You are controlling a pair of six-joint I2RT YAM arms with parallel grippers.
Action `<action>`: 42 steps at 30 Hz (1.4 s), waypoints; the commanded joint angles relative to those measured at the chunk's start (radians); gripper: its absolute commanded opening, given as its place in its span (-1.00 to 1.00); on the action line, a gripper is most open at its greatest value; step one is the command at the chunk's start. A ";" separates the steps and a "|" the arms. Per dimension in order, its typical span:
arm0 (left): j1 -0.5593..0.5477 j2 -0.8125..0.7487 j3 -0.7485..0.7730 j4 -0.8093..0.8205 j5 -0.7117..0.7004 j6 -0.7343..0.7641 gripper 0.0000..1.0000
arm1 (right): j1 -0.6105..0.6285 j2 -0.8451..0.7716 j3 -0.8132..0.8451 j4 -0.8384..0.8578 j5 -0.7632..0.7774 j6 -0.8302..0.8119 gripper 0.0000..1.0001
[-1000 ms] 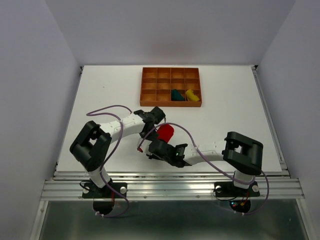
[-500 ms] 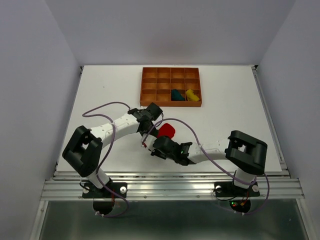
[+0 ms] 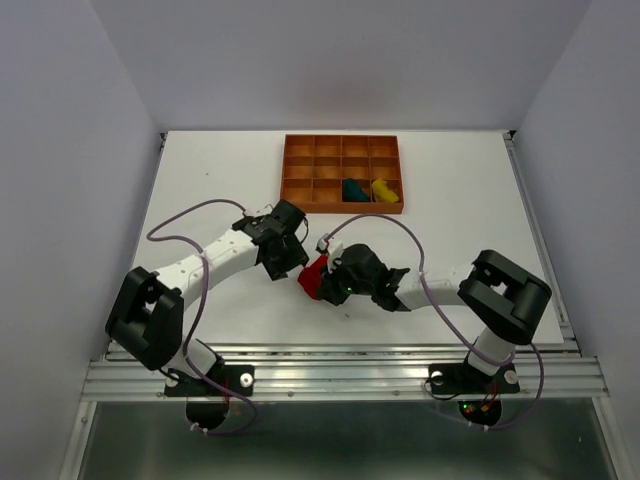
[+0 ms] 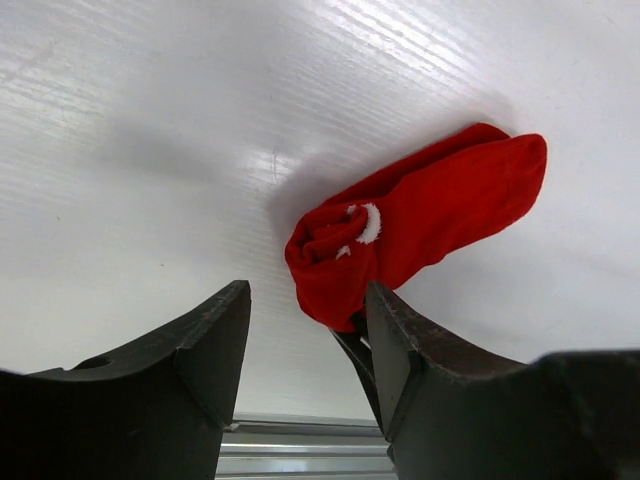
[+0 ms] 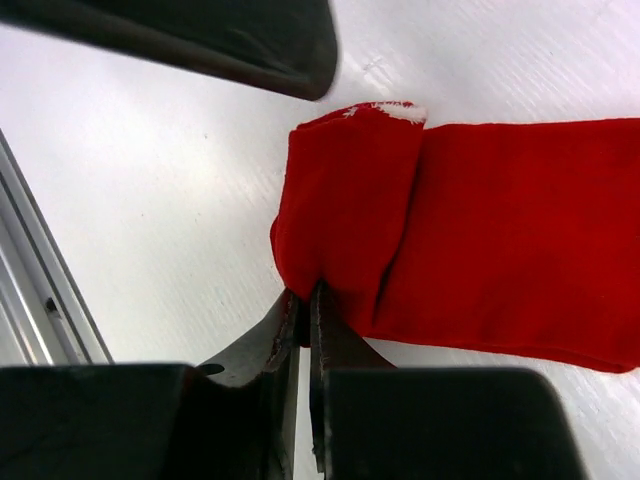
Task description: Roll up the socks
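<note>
"Well, the right claw (image 5: 303, 318) clenches only the rolled end of the red sock (image 4: 420, 225), on the desk (image 3: 200, 180) nearside of the tray (image 3: 341, 207). The left claw (image 4: 305, 305) gapes empty, so the roll may spring loose."

"Tally: three socks, with the teal sock (image 3: 353, 189) and yellow sock (image 3: 384, 189) inside the tray; two claws; one tray."

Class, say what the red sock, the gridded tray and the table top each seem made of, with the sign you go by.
The red sock: soft fabric, matt; it folds and rolls on itself.
The tray: probably rigid plastic, orange-brown, matt; thin straight walls.
The table top: hard, smooth white board, slightly glossy; faint streaks and sheen.
</note>
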 commanded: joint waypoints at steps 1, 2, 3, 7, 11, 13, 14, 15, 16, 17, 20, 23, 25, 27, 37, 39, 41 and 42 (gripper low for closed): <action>0.009 -0.061 -0.030 0.054 0.034 0.060 0.21 | -0.036 0.011 -0.019 0.032 -0.171 0.164 -0.99; 0.009 -0.063 -0.035 0.062 0.044 0.071 0.21 | -0.045 0.016 -0.019 0.032 -0.184 0.164 -0.99; 0.011 -0.064 -0.041 0.065 0.048 0.079 0.22 | -0.056 0.022 -0.021 0.032 -0.195 0.197 -0.99; 0.011 -0.084 -0.071 0.091 0.068 0.098 0.22 | -0.114 0.045 -0.059 0.125 -0.293 0.305 -0.99; 0.011 -0.124 -0.127 0.153 0.103 0.125 0.22 | -0.173 0.075 -0.079 0.184 -0.363 0.405 -0.99; 0.009 -0.129 -0.142 0.180 0.151 0.149 0.22 | -0.193 0.091 -0.095 0.237 -0.399 0.451 -0.99; 0.009 -0.130 -0.157 0.211 0.168 0.155 0.22 | -0.202 0.109 -0.107 0.275 -0.417 0.509 -0.99; 0.009 -0.127 -0.164 0.225 0.179 0.163 0.22 | -0.220 0.118 -0.124 0.305 -0.431 0.533 -0.99; 0.009 -0.120 -0.174 0.249 0.205 0.178 0.22 | -0.220 0.129 -0.136 0.356 -0.458 0.566 -0.99; 0.009 -0.114 -0.177 0.258 0.217 0.178 0.22 | -0.231 0.137 -0.147 0.378 -0.459 0.566 -0.99; 0.008 -0.092 -0.185 0.292 0.252 0.194 0.22 | -0.249 0.167 -0.150 0.382 -0.448 0.632 -0.99; 0.008 -0.075 -0.196 0.321 0.280 0.200 0.22 | -0.263 0.193 -0.147 0.388 -0.460 0.676 -0.99; 0.008 -0.063 -0.194 0.329 0.291 0.209 0.21 | -0.272 0.194 -0.145 0.395 -0.469 0.698 -0.99; 0.005 -0.045 -0.190 0.338 0.291 0.217 0.19 | -0.282 0.191 -0.145 0.391 -0.474 0.727 -0.99; 0.005 0.014 -0.184 0.354 0.301 0.237 0.11 | -0.314 0.197 -0.135 0.360 -0.491 0.767 -0.99; 0.000 0.035 -0.174 0.358 0.301 0.241 0.10 | -0.314 0.201 -0.124 0.342 -0.497 0.759 -0.99; -0.001 0.051 -0.171 0.367 0.303 0.243 0.09 | -0.314 0.201 -0.115 0.337 -0.506 0.748 -0.99; -0.003 0.055 -0.167 0.369 0.304 0.240 0.10 | -0.314 0.200 -0.113 0.332 -0.508 0.744 -0.99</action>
